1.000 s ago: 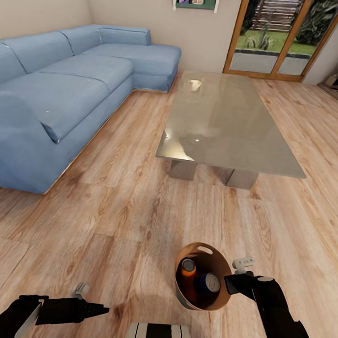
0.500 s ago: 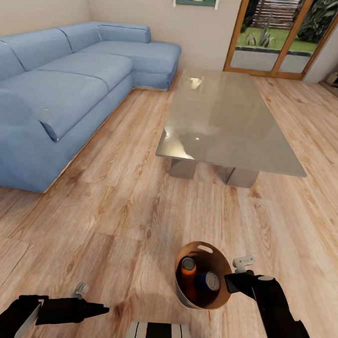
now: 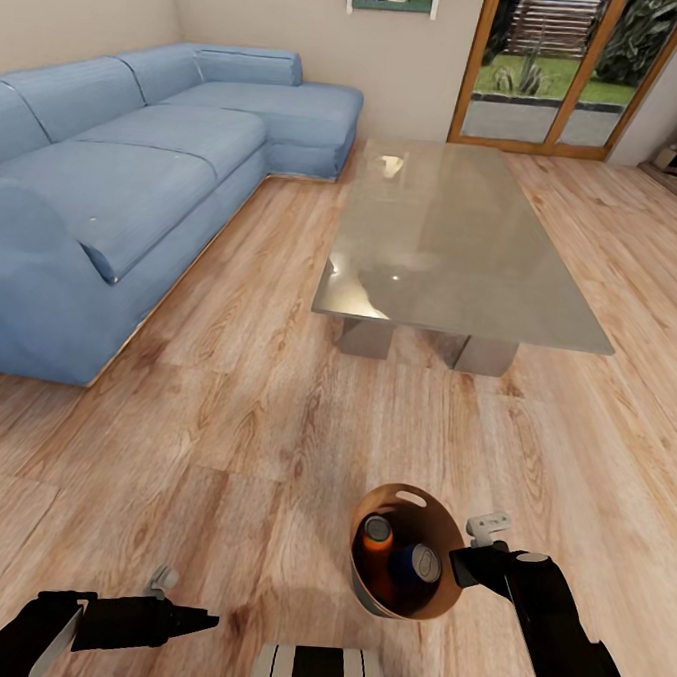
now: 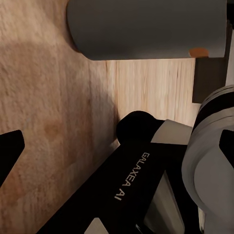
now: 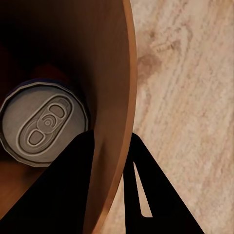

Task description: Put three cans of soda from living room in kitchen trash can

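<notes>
The tash can [image 3: 440, 525] hangs low over the wood floor, pale grey outside and copper-brown inside. My right gripper [image 3: 462, 563] is shut on its rim, one finger inside the wall and one outside [image 5: 111, 170]. Two can of soda stand in it: an orange one [image 3: 374, 543] and a dark blue one [image 3: 420, 566], whose silvery top [image 5: 45, 122] lies close to the gripper. A third is hidden. My left gripper [image 3: 206, 620] is held low to the left, open and holding nothing. The bin's grey outside [image 4: 146, 29] shows in the left wrist view.
This is the living room. A low glass table [image 3: 454, 255] stands ahead, a long blue corner sofa [image 3: 117, 185] runs along the left, and wood-framed glass doors [image 3: 565, 72] are at the back. Plank floor [image 3: 232, 442] lies between me and the table.
The head view shifted slightly a second ago. Both arms, the bin and the cans in it keep their places.
</notes>
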Available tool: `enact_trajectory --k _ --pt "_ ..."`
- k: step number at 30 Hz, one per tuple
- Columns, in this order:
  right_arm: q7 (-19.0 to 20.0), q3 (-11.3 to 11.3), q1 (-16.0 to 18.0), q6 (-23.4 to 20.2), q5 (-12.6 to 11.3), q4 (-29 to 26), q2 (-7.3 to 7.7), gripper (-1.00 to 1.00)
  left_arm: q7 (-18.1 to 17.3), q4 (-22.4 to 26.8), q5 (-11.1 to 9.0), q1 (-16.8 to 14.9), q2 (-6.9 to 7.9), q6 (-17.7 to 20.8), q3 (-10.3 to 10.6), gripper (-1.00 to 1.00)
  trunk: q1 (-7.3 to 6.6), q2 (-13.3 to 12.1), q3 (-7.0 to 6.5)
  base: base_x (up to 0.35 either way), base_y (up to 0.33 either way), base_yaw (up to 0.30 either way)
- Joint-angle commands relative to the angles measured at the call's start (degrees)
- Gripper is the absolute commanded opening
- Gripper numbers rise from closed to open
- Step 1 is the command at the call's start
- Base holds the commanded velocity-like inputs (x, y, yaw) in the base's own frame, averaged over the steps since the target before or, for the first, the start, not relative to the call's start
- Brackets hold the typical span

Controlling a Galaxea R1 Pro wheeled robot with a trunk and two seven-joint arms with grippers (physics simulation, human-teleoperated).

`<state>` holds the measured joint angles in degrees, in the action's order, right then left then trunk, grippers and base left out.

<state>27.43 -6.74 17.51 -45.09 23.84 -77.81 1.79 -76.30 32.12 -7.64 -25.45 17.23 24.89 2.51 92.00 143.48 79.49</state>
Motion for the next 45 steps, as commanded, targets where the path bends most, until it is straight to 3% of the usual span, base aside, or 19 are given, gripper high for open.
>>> enact_trajectory --k 1,12,13,45 --pt "0.1 0.0 0.0 0.0 -0.8 0.7 -0.04 -1.0 0.0 0.0 0.0 0.0 -0.03 0.0 0.0 1.0 0.14 0.0 0.0 0.0 0.0 0.0" --pt "0.0 0.0 0.0 0.0 -0.8 0.7 -0.04 -1.0 0.0 0.0 0.0 0.0 -0.09 0.0 0.0 1.0 0.14 0.0 0.0 0.0 0.0 0.0" --pt "0.0 0.0 0.0 0.0 -0.8 0.7 -0.04 1.0 0.0 0.0 0.0 0.0 -0.09 0.0 0.0 1.0 0.14 0.0 0.0 0.0 0.0 0.0" --pt "0.0 0.0 0.0 0.1 -0.8 0.7 -0.04 1.0 -0.1 0.0 0.0 0.0 -0.01 0.0 0.0 1.0 0.14 0.0 0.0 0.0 0.0 0.0"
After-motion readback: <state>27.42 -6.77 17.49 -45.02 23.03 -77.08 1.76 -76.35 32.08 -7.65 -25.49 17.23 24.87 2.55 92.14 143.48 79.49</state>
